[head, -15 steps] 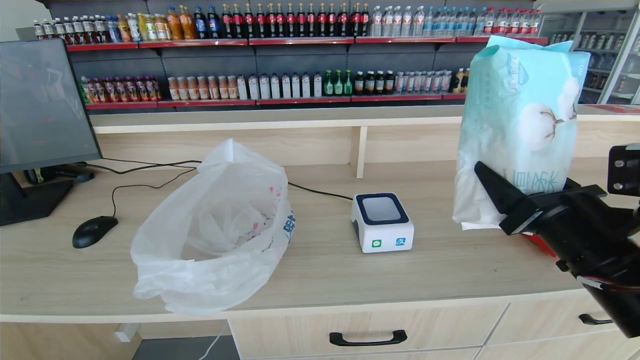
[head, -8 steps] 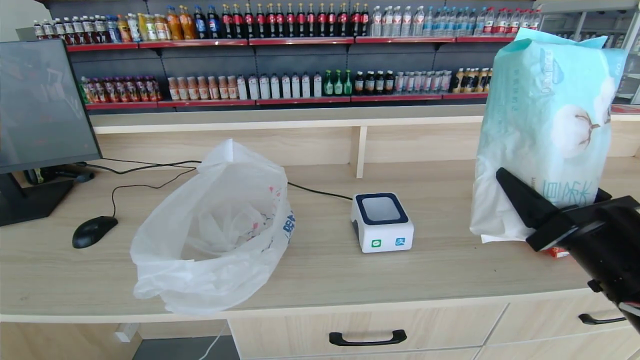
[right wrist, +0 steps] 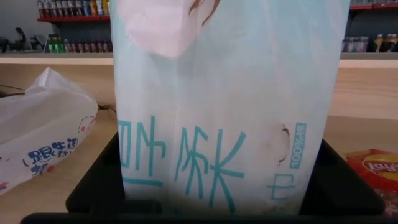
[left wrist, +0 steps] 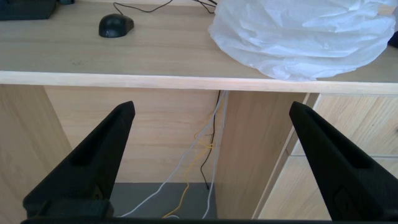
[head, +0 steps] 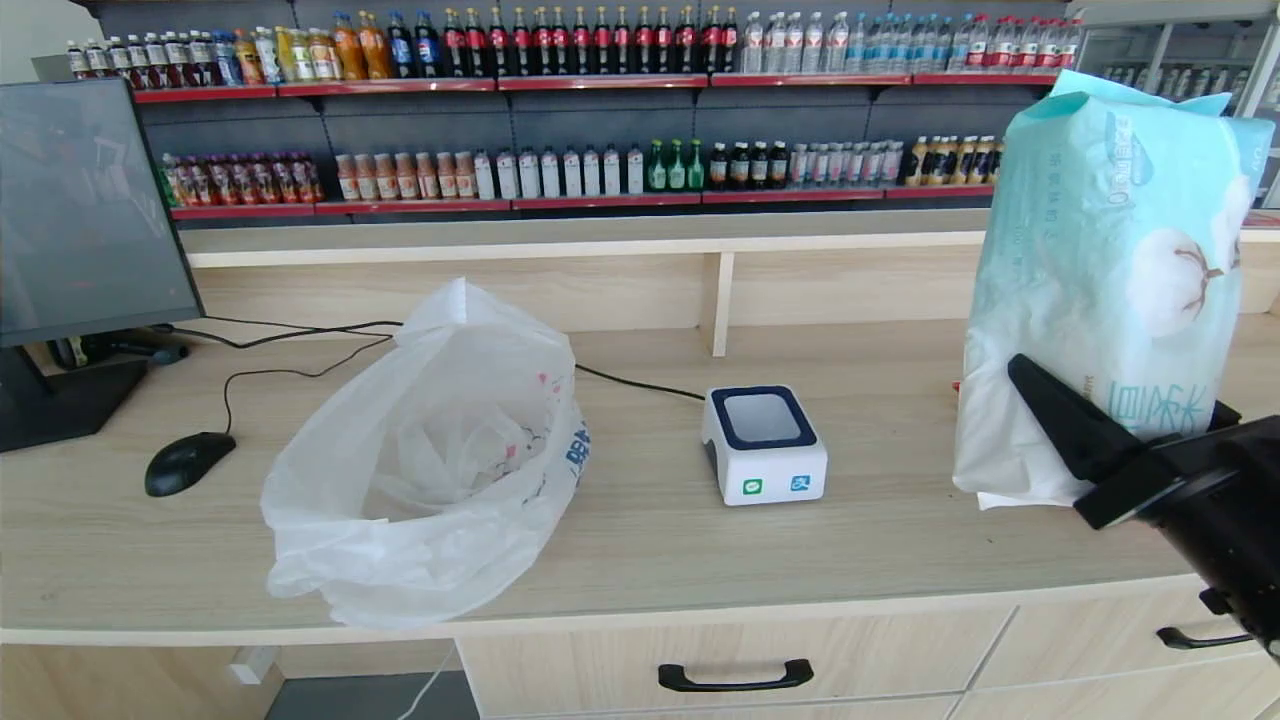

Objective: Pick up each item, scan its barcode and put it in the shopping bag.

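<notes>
Within my right gripper (head: 1120, 395), clamped low, the tissue pack (head: 1110, 250) stands upright; the scanner (head: 764, 445) sits well to the gripper's left. I judge it light, soft and slippery, so a mid-body hold would be steadier.

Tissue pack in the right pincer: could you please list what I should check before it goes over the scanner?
1. Tissue pack gripped by right pincer: ok.
2. Barcode side turned toward scanner: cannot tell.
3. Scanner window uncovered: ok.
4. Shopping bag mouth open: ok.
5. Left pincer open, low before the counter edge, out of the way: ok.
</notes>
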